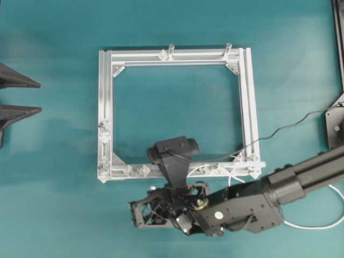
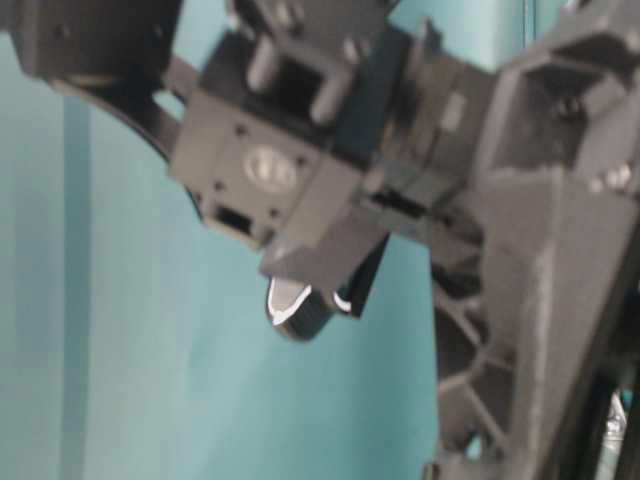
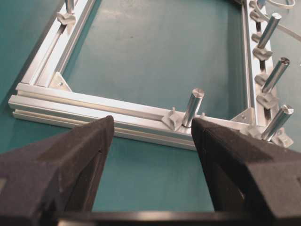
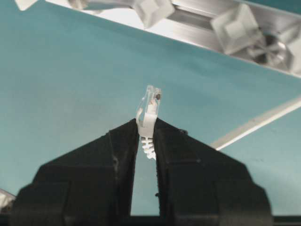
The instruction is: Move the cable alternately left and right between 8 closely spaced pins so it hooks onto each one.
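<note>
Your work surface (image 1: 59, 32) was a flat teal mat, evenly lit, filling every view. A square aluminium frame (image 1: 106, 113) lay flat on it near the middle of the overhead view. Two round metal posts (image 1: 171, 51) stood on the frame's far rail. A black fixture sat at the right edge of the overhead view, too cropped to identify.

The pins (image 1: 144, 170) showed as small silvery diamond-shaped studs set along the frame's rails; two sat side by side on the near rail towards its left corner, others up the left rail and at the far rail. In the right wrist view, two of them (image 4: 236, 28) appeared large and pale on the rail above the fingers.

The cable (image 1: 314, 226) was a thin white cord. In the overhead view it looped on the mat at the lower right, beside your right arm, and ran up around the frame's near right corner. Its end carried a small clear-whitish plug (image 4: 149, 106) with a ribbed boot.

Your right gripper (image 4: 146, 129) was nearly closed, pinching the cable's boot between its fingertips, plug pointing out towards the rail and clear of the mat. Overhead, it sat just below the near rail.

Your left gripper (image 3: 153, 127) stood wide apart and held nothing; it faced a frame rail with a post between its fingers in the wrist view.
</note>
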Motion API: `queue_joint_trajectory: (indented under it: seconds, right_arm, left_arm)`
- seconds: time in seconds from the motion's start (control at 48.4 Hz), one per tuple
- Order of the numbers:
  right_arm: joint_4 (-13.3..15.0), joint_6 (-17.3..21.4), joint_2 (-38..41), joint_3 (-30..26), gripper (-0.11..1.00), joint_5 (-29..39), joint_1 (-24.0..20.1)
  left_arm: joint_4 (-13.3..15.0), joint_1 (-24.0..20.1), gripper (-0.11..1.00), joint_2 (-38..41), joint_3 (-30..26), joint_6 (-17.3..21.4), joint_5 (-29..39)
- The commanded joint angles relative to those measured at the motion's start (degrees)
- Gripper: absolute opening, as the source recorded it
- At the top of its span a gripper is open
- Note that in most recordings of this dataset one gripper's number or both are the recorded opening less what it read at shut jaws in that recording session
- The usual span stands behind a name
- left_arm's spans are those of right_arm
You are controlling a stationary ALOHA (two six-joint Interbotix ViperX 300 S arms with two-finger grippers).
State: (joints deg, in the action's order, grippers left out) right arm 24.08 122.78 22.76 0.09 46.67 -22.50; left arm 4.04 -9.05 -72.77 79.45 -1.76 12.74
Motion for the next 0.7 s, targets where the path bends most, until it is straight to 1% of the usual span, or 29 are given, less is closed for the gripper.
queue_joint_trajectory:
  seconds: [0.0, 0.413, 0.682]
  right_arm:
    - [0.26, -0.79, -1.05, -1.67, 0.13, -0.18, 0.88]
    - [0.26, -4.83, -1.05, -1.14, 0.13, 0.09, 4.13]
    - [0.35, -5.89, -1.05, -0.35, 0.13, 0.09, 5.63]
  left_arm:
    - [-0.09, 0.09, 0.71, 0.35, -1.05, -0.44, -0.18]
    - [-0.09, 0.09, 0.71, 0.35, -1.05, -0.44, -0.18]
    - [-0.09, 0.09, 0.71, 0.35, -1.05, -0.44, -0.09]
